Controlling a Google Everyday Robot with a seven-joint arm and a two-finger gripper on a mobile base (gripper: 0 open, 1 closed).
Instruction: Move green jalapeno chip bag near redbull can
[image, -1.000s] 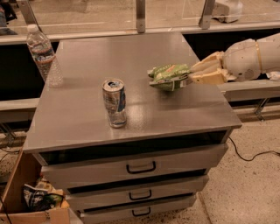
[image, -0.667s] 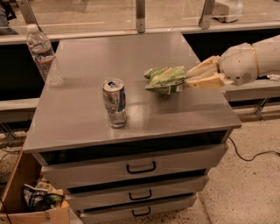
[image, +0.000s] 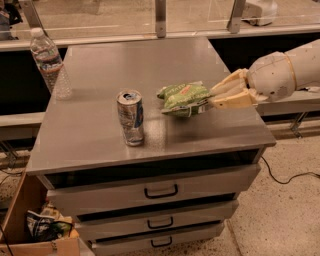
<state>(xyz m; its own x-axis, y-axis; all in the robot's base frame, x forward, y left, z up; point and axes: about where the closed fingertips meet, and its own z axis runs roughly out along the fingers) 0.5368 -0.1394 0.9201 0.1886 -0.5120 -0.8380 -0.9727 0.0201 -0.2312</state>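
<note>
The green jalapeno chip bag (image: 183, 98) is a crinkled light-green bag held just above the grey cabinet top, right of centre. My gripper (image: 209, 101) comes in from the right and is shut on the bag's right end. The redbull can (image: 131, 118) stands upright on the top, a short way left of the bag, with a small gap between them.
A clear plastic water bottle (image: 49, 63) stands at the left edge of the cabinet top (image: 125, 65). The cabinet has several drawers (image: 161, 192) below. A cardboard box (image: 37, 231) with rubbish sits on the floor at the lower left. A cable (image: 285, 177) lies on the floor at the right.
My gripper has carried the chip bag leftward, closer to the can. The can and the bottle have not moved.
</note>
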